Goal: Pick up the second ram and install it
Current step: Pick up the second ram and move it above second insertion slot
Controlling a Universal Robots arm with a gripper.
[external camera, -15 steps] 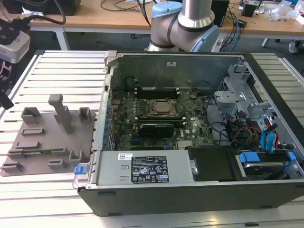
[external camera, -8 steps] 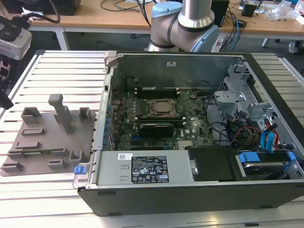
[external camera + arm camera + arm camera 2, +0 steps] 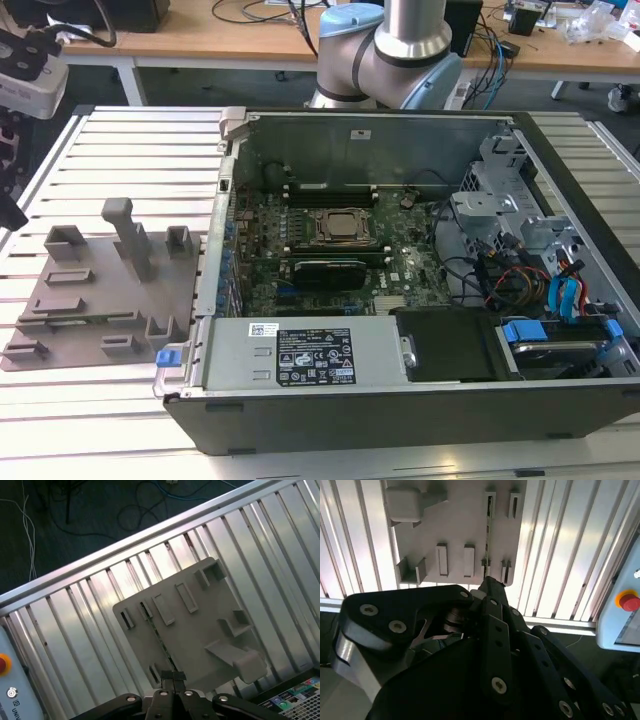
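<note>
The second ram (image 3: pixel 487 535) shows edge-on as a thin dark greenish line, standing in the slots of the grey holder tray (image 3: pixel 460 525). In the first wrist view, the ram (image 3: pixel 159 637) runs across the tray (image 3: pixel 200 630) toward my fingertips. My gripper (image 3: pixel 173 676) hovers above the tray, over one end of the ram, with its jaws shut together and nothing between them. The second wrist view has the gripper (image 3: pixel 487 582) over that same end. In the exterior view, the arm's wrist end (image 3: pixel 30 75) hangs high at the far left above the tray (image 3: pixel 100 290).
An open computer case (image 3: pixel 350 120) with the green motherboard (image 3: pixel 400 260) lies to the exterior view's right of the tray, on a ribbed metal table (image 3: pixel 130 150). A tall grey post (image 3: pixel 130 235) rises from the tray. A pendant with a red button (image 3: pixel 627 601) sits off the table edge.
</note>
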